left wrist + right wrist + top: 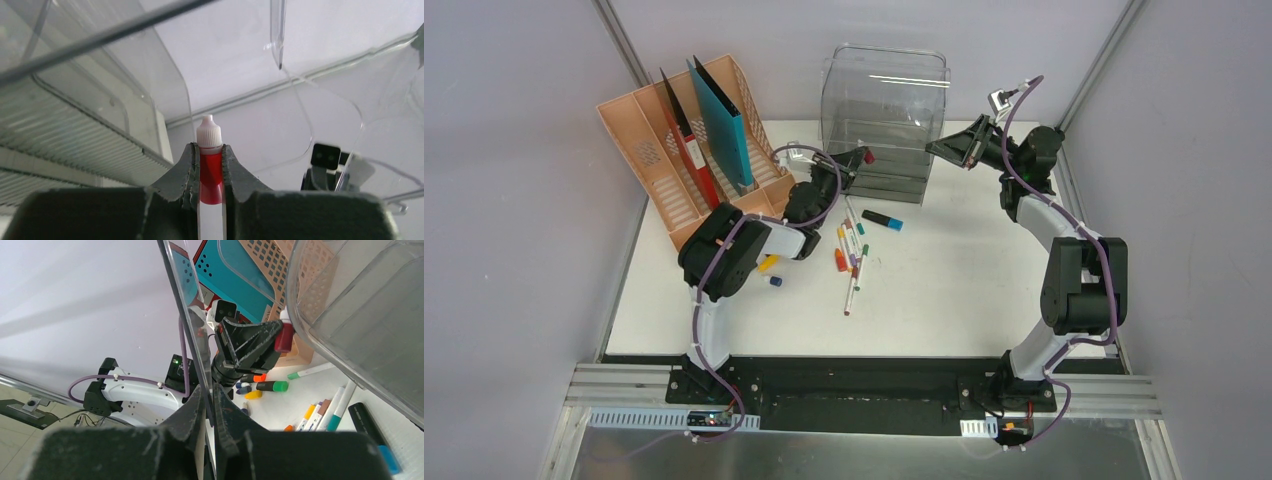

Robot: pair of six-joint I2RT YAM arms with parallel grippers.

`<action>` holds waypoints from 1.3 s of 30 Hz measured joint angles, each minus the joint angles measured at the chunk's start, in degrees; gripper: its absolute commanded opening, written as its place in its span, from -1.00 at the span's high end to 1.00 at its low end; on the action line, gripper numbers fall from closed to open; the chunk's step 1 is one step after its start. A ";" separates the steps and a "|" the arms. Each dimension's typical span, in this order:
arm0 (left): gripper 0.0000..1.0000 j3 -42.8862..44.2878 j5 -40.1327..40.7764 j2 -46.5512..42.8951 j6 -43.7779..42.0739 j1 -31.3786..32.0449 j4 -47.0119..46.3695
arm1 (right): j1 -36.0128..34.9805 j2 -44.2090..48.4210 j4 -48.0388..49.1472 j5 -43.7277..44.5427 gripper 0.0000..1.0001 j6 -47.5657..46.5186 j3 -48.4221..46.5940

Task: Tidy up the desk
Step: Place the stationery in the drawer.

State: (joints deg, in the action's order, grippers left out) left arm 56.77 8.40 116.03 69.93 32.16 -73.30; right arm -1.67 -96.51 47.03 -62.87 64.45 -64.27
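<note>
Left gripper (210, 151): your jaws are clenched on a small red bottle (210, 177) (white cap poking out above).
Right gripper (207, 399): pinched onto a thin clear wall of the drawer box (884, 120).
Desk (984, 290): white top, beneath both your claws, which hang over its far end.
Markers (854, 255): loose on the desk, near your left claw.

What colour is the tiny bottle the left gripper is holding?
The bottle is red with a white cap, clearest in the left wrist view.

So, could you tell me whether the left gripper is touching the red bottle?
Touching: in the left wrist view, the left gripper clamps the red bottle between both fingers.
</note>
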 measured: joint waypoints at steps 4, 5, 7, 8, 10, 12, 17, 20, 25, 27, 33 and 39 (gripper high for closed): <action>1.00 2.29 4.52 0.02 -0.15 0.00 1.40 | 0.00 -0.04 0.33 -0.02 0.84 0.00 0.00; 1.00 3.13 5.62 0.09 -0.26 0.00 2.05 | 0.00 -0.07 0.33 -0.02 0.84 0.00 0.00; 0.99 4.70 7.37 0.24 -0.52 0.00 3.19 | 0.00 -0.11 0.33 -0.02 0.84 0.00 0.00; 0.97 5.70 8.33 0.46 -0.74 0.00 3.85 | 0.00 -0.11 0.33 -0.04 0.84 0.00 0.00; 0.92 7.58 10.10 1.01 -1.57 0.00 4.81 | 0.00 -0.11 0.35 -0.04 0.84 0.00 0.00; 0.89 8.87 11.61 1.60 -2.56 0.00 5.86 | 0.00 -0.11 0.33 -0.04 0.84 0.00 0.00; 0.78 11.54 14.82 2.93 -5.42 0.00 9.57 | 0.00 -0.11 0.35 -0.04 0.84 -0.02 0.00; 0.56 12.55 16.26 2.99 -7.02 0.00 12.02 | -0.02 -0.20 0.37 -0.04 0.84 -0.02 0.00; 0.21 14.49 17.73 2.99 -9.57 0.02 14.51 | -0.02 -0.61 0.59 -0.28 0.85 -0.04 0.00; 0.08 14.93 18.23 2.99 -10.43 0.04 15.32 | -0.02 -0.66 0.72 -0.39 0.85 -0.04 0.00; -0.03 15.08 18.60 2.99 -11.52 0.15 16.35 | -0.02 -0.66 0.83 -0.44 0.85 -0.04 0.00; -0.17 15.10 18.27 2.99 -12.68 0.15 16.26 | -0.02 -0.66 0.87 -0.44 0.86 -0.04 0.00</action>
State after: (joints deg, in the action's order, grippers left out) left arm 71.88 26.68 119.02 57.25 32.32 -57.04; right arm -1.69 -97.17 47.90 -63.31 64.40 -64.27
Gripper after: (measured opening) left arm 0.540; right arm 0.087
